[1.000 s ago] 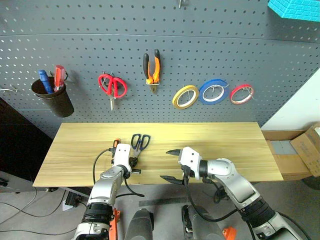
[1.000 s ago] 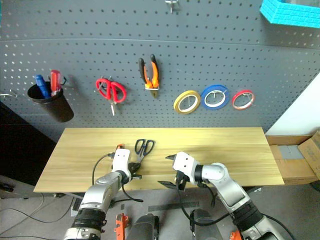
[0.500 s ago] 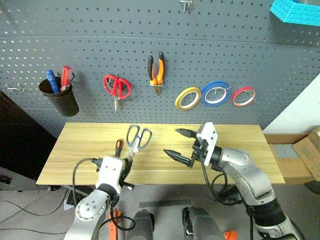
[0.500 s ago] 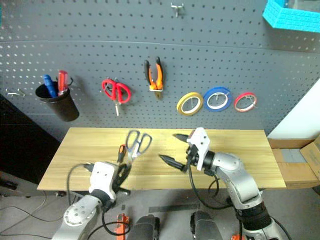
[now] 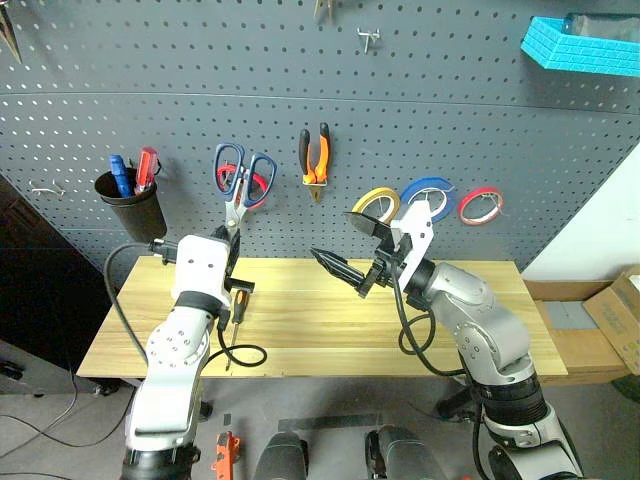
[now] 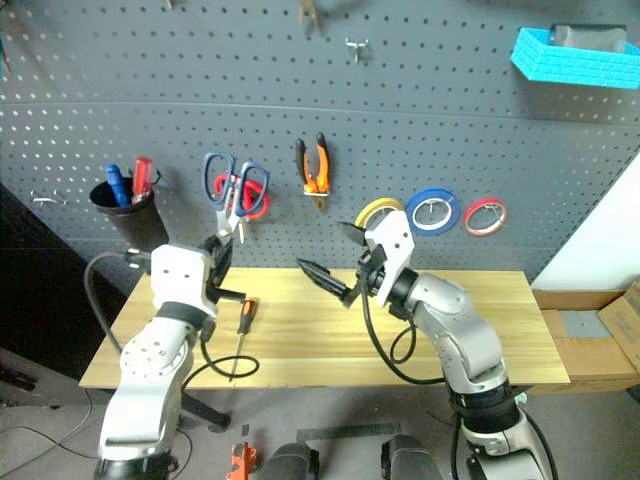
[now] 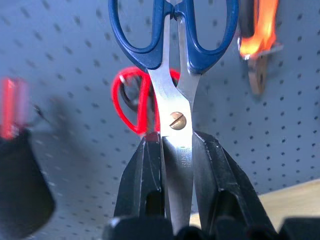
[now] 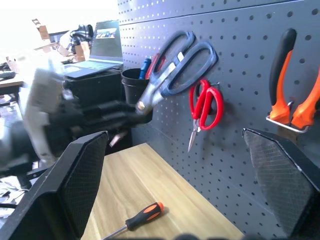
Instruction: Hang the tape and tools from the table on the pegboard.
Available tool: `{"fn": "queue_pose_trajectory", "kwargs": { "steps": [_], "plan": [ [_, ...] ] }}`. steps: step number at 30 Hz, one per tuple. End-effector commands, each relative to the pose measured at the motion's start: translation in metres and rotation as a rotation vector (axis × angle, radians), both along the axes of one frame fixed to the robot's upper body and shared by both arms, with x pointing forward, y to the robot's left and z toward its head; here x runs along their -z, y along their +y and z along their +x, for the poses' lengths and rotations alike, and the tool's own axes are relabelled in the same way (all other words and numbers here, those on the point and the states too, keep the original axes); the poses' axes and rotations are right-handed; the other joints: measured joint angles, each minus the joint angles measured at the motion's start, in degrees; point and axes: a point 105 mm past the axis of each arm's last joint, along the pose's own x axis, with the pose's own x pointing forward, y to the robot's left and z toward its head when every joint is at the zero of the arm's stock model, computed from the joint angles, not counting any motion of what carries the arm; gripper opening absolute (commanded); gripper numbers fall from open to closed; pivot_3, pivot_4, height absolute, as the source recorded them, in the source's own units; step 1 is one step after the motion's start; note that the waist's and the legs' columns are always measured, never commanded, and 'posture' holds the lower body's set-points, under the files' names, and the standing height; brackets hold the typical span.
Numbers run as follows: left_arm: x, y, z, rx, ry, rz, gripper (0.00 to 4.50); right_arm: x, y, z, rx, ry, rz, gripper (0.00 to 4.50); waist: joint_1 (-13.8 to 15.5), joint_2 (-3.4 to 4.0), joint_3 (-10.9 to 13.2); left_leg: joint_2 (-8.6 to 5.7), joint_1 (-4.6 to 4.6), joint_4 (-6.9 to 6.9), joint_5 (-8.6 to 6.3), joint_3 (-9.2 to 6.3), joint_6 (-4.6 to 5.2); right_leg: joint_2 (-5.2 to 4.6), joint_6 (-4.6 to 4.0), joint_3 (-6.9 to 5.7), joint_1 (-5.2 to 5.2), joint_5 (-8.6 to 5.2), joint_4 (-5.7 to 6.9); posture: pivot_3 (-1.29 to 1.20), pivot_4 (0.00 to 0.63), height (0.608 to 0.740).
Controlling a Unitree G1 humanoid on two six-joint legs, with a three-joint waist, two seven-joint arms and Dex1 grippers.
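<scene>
On the far left of the pegboard [image 5: 420, 130] a black cup [image 5: 131, 202] hangs with a blue marker and a red utility knife in it. Right of it my left gripper [image 7: 176, 165] is raised in front of the board, its fingers [image 7: 142, 172] clamped on the steel blades of the blue-handled scissors [image 5: 240, 180], handles up, held in front of the red-handled scissors [image 6: 252, 199] hanging behind them. Below, on the table [image 5: 300, 340], the small screwdriver [image 5: 235, 318] lies near the left end with its orange-and-black handle toward the board. The orange-and-black pliers [image 5: 315, 160] hang on the board right of the scissors. My right gripper [image 5: 352, 247] hovers above the middle of the table, fingers [image 8: 75, 185] spread wide and holding nothing. Behind it hang the yellow roll [image 5: 372, 203], the blue tape [image 5: 432, 190] and the thin red roll [image 5: 482, 203]. A turquoise bin [image 5: 580, 45] sits high at the far right.
</scene>
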Motion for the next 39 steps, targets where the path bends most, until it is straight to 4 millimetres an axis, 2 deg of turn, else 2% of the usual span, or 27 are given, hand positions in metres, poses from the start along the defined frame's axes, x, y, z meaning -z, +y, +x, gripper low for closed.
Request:
{"fn": "queue_pose_trajectory", "kwargs": {
  "steps": [1, 5, 11, 19, 28, 36, 39],
  "plan": [
    [-0.007, 0.003, 0.003, -0.027, -0.036, -0.073, 0.46, -0.014, -0.007, 0.002, 0.04, -0.062, 0.019, 4.5, -0.1, -0.04, 0.0, 0.0, -0.01, 0.0, 0.0, 0.01, 0.0, 0.0, 0.0, 0.01, 0.0, 0.0, -0.01, 0.05, 0.06, 0.74],
    [-0.005, -0.003, -0.001, -0.012, -0.035, -0.087, 0.46, -0.013, -0.011, 0.002, 0.063, -0.059, 0.021, 4.5, -0.4, -0.06, -0.1, 0.0, -0.02, -0.01, -0.01, 0.01, 0.0, -0.01, -0.22, 0.03, -0.01, 0.13, -0.01, 0.04, 0.06, 0.74],
    [0.004, -0.005, -0.005, -0.019, -0.007, -0.111, 0.46, -0.013, -0.013, 0.002, 0.085, -0.059, 0.022, 4.5, -0.9, -0.07, -0.2, 0.01, 0.03, 0.02, 0.0, -0.01, 0.0, 0.0, -0.1, 0.02, 0.02, 0.06, 0.06, 0.03, 0.061, 0.74],
    [0.007, 0.006, -0.001, -0.075, 0.009, -0.157, 0.46, -0.013, -0.014, 0.005, 0.095, -0.061, 0.016, 4.5, -1.3, -0.07, -0.3, 0.01, 0.12, 0.02, 0.0, -0.02, 0.0, 0.01, -0.06, 0.02, 0.13, 0.05, 0.05, 0.03, 0.067, 0.74],
    [0.006, 0.004, -0.001, -0.076, 0.011, -0.165, 0.46, -0.013, -0.014, 0.005, 0.099, -0.06, 0.02, 4.5, -1.3, -0.07, -0.3, 0.01, 0.18, 0.02, 0.0, -0.02, 0.0, 0.01, -0.06, 0.02, 0.21, 0.05, 0.04, 0.03, 0.069, 0.74],
    [-0.001, -0.015, -0.002, 0.011, -0.012, -0.143, 0.46, -0.012, -0.013, 0.005, 0.097, -0.062, 0.017, 4.5, -1.3, -0.07, -0.4, 0.01, 0.19, 0.02, 0.0, -0.02, 0.0, 0.02, -0.06, 0.02, 0.22, 0.05, 0.03, 0.03, 0.063, 0.74],
    [-0.004, -0.01, -0.005, -0.025, -0.029, -0.15, 0.46, -0.012, -0.014, 0.007, 0.1, -0.064, 0.016, 4.5, -1.3, -0.05, -0.5, 0.01, 0.19, 0.02, 0.0, -0.03, 0.0, 0.02, -0.07, 0.02, 0.22, 0.05, 0.04, 0.04, 0.05, 0.74]
  ]
}}
